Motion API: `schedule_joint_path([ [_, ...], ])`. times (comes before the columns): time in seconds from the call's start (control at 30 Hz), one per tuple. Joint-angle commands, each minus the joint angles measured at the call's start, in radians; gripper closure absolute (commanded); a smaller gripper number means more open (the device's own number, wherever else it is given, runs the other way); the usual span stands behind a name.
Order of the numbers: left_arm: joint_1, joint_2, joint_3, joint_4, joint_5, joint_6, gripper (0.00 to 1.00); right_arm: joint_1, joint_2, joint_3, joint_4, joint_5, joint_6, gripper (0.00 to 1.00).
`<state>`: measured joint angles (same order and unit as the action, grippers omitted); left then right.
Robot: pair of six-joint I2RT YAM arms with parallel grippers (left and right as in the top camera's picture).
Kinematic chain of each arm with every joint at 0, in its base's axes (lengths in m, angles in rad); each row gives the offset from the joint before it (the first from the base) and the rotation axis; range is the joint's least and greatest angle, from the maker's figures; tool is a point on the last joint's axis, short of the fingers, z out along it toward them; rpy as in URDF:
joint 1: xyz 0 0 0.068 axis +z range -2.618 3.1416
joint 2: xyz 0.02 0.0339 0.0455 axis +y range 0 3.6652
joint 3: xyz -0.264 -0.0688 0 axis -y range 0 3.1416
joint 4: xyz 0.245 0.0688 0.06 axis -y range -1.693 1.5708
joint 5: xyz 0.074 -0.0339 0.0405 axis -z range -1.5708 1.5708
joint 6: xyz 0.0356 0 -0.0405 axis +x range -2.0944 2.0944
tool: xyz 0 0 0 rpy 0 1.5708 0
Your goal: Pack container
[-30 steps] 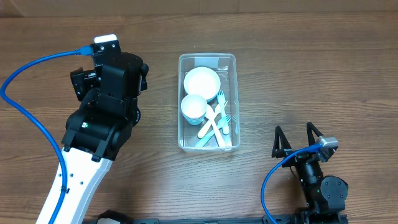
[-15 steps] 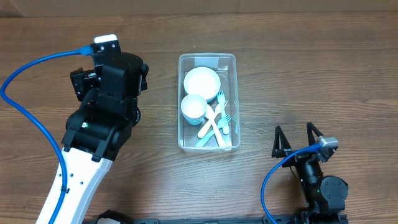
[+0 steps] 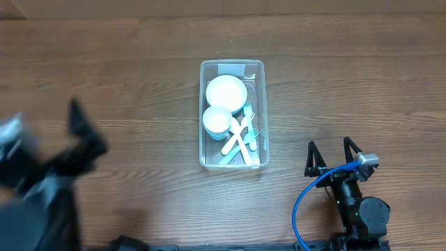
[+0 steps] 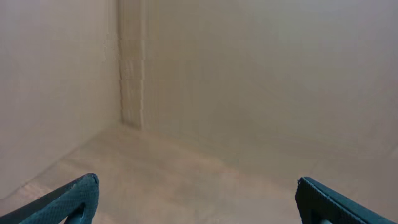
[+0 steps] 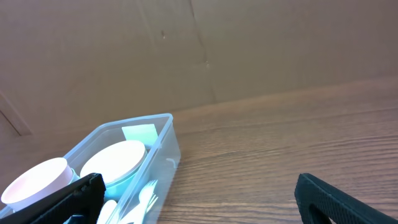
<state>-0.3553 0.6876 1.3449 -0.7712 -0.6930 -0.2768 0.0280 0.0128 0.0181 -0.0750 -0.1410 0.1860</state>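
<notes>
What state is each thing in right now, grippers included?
Container: upright, no lid, partly filled.
Bowl: upright, at the container's far end.
Cup: upright, in the container next to the bowl.
Cutlery: lying flat and crossed, at the container's near end.
Left gripper: open, empty.
Right gripper: open, empty, apart from the container.

Clear container (image 5: 169, 148) at left holding white bowl (image 5: 115, 160) and cup (image 5: 34, 179), wooden table (image 5: 280, 146), end effector (image 5: 200, 198) fingers spread wide
</notes>
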Motion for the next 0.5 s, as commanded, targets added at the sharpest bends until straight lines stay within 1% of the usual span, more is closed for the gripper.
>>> schedule_joint_path([
  [0.0, 0.004, -0.218, 0.012, -0.055, -0.02, 0.015, 0.0, 0.005, -0.01, -0.01, 0.005, 0.009, -0.003, 0.0],
  [0.03, 0.008, -0.265, 0.012, -0.085, -0.005, 0.014, 0.0, 0.005, -0.01, -0.01, 0.005, 0.009, -0.004, 0.0],
  [0.1, 0.046, -0.359, 0.012, -0.199, 0.068, -0.001, 0.0, 0.005, -0.01, -0.01, 0.005, 0.009, -0.004, 0.0],
  [0.13, 0.076, -0.393, 0.011, -0.273, 0.107, -0.034, 0.0, 0.005, -0.01, -0.01, 0.005, 0.009, -0.003, 0.0],
  [0.23, 0.132, -0.458, -0.026, -0.398, 0.184, -0.127, 0.0, 0.005, -0.01, -0.01, 0.005, 0.009, -0.003, 0.0],
  [0.3, 0.159, -0.517, -0.108, -0.405, 0.226, -0.178, 0.0, 0.005, -0.01, -0.01, 0.005, 0.009, -0.003, 0.0],
  [0.33, 0.174, -0.559, -0.18, -0.396, 0.243, -0.217, 0.0, 0.005, -0.01, -0.01, 0.005, 0.009, -0.004, 0.0],
  [0.37, 0.192, -0.61, -0.278, -0.377, 0.246, -0.284, 0.0, 0.005, -0.01, -0.01, 0.005, 0.009, -0.004, 0.0],
  [0.4, 0.2, -0.642, -0.344, -0.356, 0.246, -0.322, 0.0, 0.005, -0.01, -0.01, 0.005, 0.009, -0.003, 0.0],
  [0.47, 0.223, -0.684, -0.494, -0.272, 0.262, -0.367, 0.0, 0.005, -0.01, -0.01, 0.005, 0.009, -0.003, 0.0],
])
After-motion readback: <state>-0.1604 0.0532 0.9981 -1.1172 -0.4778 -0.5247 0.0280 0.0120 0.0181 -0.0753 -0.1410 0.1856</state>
